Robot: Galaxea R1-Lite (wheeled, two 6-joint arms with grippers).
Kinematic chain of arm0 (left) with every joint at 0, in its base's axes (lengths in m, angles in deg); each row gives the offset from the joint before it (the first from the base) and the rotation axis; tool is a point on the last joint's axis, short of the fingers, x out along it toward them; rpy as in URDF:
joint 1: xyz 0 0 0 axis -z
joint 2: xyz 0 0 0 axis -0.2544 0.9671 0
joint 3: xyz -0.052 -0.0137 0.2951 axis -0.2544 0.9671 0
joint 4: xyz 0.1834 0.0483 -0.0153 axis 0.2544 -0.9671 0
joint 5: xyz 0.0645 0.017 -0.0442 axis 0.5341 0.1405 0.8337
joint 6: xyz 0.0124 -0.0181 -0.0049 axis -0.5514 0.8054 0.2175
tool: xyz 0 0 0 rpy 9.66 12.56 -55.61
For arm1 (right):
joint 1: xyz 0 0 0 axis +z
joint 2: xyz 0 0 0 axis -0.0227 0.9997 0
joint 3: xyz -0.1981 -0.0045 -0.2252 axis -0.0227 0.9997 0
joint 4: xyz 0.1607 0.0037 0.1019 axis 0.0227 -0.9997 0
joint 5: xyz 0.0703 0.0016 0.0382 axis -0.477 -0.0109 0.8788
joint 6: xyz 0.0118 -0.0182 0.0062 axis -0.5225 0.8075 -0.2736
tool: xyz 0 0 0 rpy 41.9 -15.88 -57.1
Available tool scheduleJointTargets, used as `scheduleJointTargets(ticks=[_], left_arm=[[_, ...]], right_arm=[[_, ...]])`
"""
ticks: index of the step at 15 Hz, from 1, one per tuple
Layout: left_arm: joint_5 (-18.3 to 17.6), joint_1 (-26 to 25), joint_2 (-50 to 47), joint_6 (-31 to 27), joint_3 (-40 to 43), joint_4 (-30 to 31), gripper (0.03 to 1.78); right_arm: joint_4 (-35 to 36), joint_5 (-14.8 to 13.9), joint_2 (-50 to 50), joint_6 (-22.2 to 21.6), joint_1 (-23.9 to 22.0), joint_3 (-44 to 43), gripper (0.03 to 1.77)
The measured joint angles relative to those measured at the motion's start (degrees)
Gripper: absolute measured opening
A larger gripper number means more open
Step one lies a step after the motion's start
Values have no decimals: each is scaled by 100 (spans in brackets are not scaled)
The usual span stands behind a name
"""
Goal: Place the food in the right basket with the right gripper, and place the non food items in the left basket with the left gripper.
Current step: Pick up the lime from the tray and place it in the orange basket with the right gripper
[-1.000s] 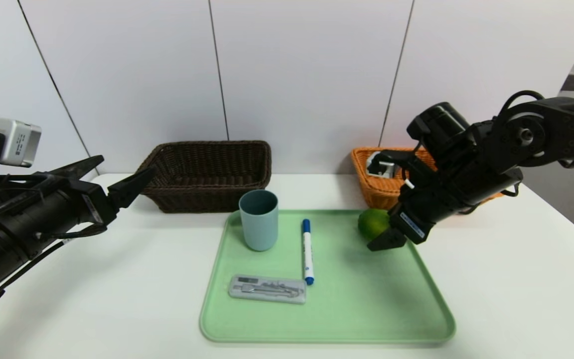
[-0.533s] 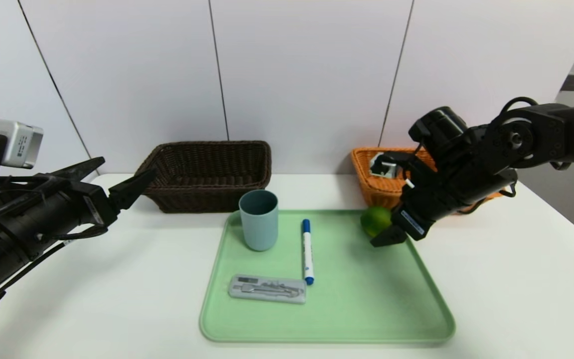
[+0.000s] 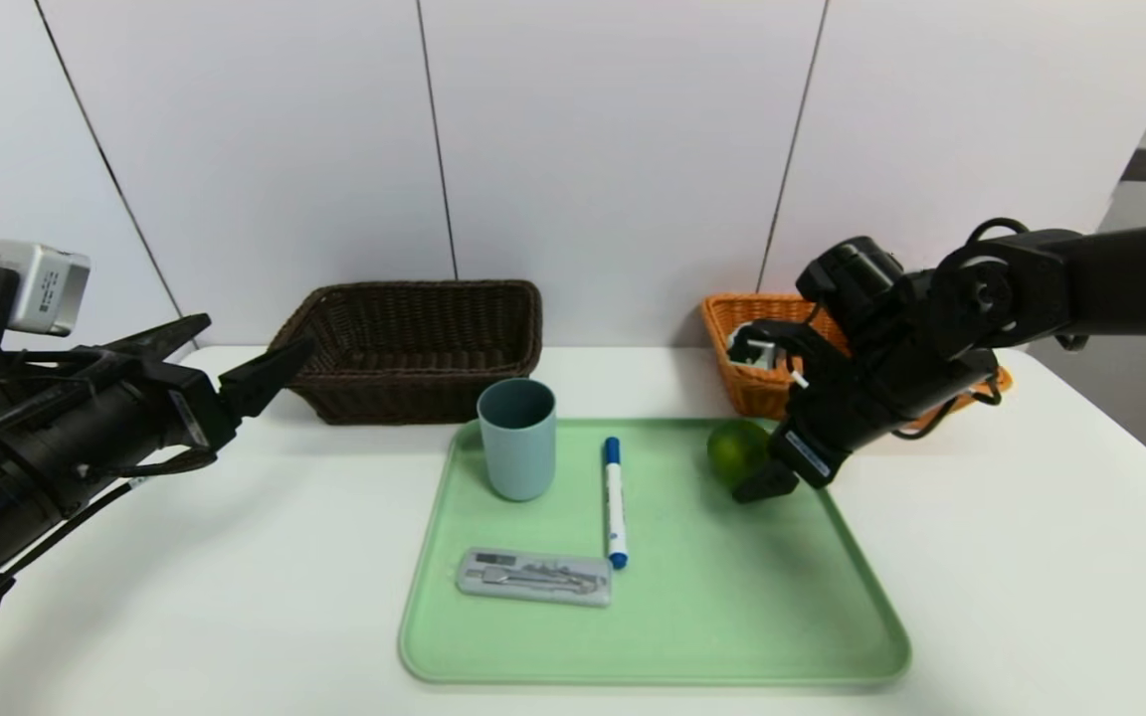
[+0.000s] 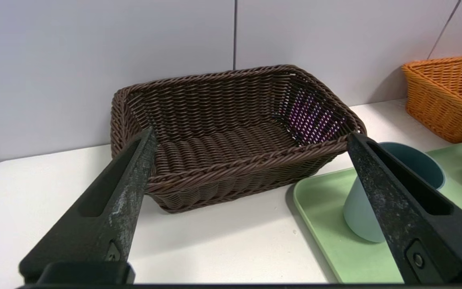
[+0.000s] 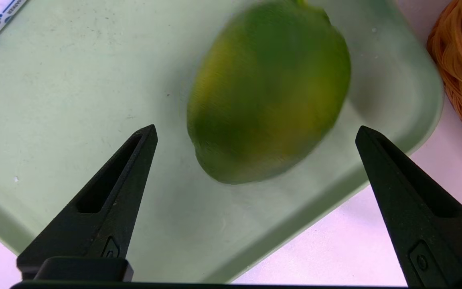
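Note:
A green lime [image 3: 737, 449] lies at the far right corner of the green tray [image 3: 712, 617]. My right gripper [image 3: 767, 469] is open just to its right, low over the tray. In the right wrist view the lime [image 5: 269, 90] sits just beyond the tips of the right gripper [image 5: 256, 128], untouched. The blue-grey cup [image 3: 516, 438], the blue-capped marker [image 3: 615, 502] and the flat grey case [image 3: 534, 577] rest on the tray. My left gripper [image 3: 257, 331] hovers open at the left, facing the dark brown basket [image 4: 223, 168]. The orange basket [image 3: 762, 383] stands behind the right arm.
The cup [image 4: 355, 218] stands on the tray corner nearest the brown basket [image 3: 414, 348]. Both baskets stand against the white back wall. The right arm covers much of the orange basket. White table [image 3: 1031, 557] surrounds the tray.
My right gripper has dropped lower and shifted a little left beside the lime. The lime has shifted slightly on the tray. The left arm has not moved.

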Motion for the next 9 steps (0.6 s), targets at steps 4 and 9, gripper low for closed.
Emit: scheduleJointTargets(ticks=[4,9], left_arm=[[2,0,6,2,5,-2,169],[2,0,13,2,9,-2,169]], right_arm=[[200,-9,106,-13,6,1,171],[206,-2,189,-22,44,1,171]])
